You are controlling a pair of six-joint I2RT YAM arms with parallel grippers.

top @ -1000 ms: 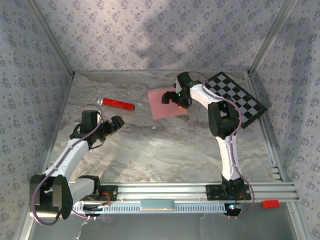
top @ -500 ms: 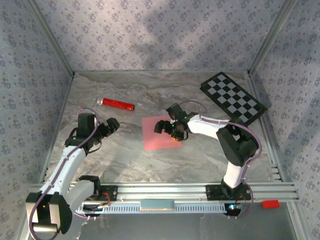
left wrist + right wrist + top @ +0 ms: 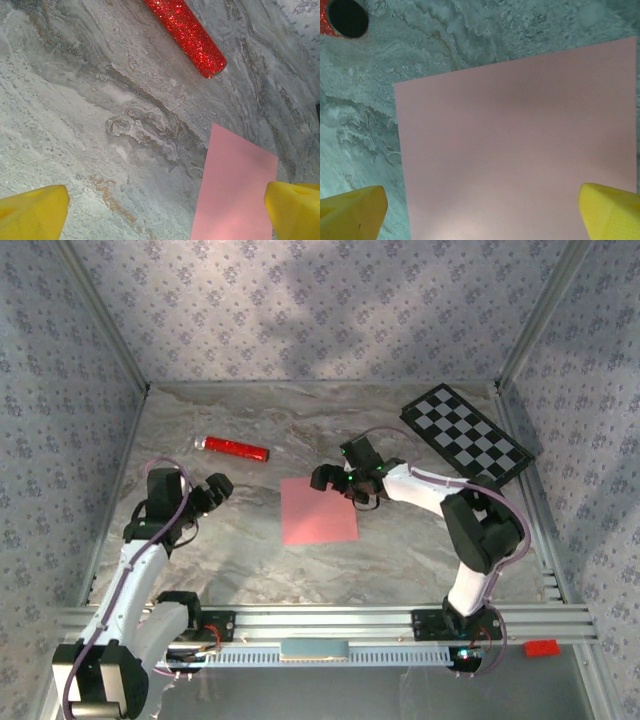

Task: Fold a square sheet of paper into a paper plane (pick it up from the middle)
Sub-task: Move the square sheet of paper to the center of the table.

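Note:
The square sheet of paper (image 3: 318, 510) is pink and lies flat and uncreased on the marble table, near the middle. My right gripper (image 3: 336, 482) hovers open over the sheet's far edge. In the right wrist view its yellow fingertips (image 3: 612, 212) straddle the square sheet of paper (image 3: 520, 140), with nothing between them. My left gripper (image 3: 212, 490) stands open to the left of the sheet, apart from it. In the left wrist view the square sheet of paper (image 3: 235, 195) shows at the lower right, beside one yellow fingertip (image 3: 295, 207). No paper plane is in view.
A glittery red cylinder (image 3: 237, 448) lies at the far left, also visible as the red cylinder (image 3: 187, 32) ahead of the left gripper. A black-and-white checkerboard (image 3: 465, 435) lies at the far right. Patterned walls close in three sides of the table.
The sheet slid from beside the checkerboard toward the near middle along with the right gripper, which has since drawn back to the sheet's far edge. The left gripper pulled back leftward.

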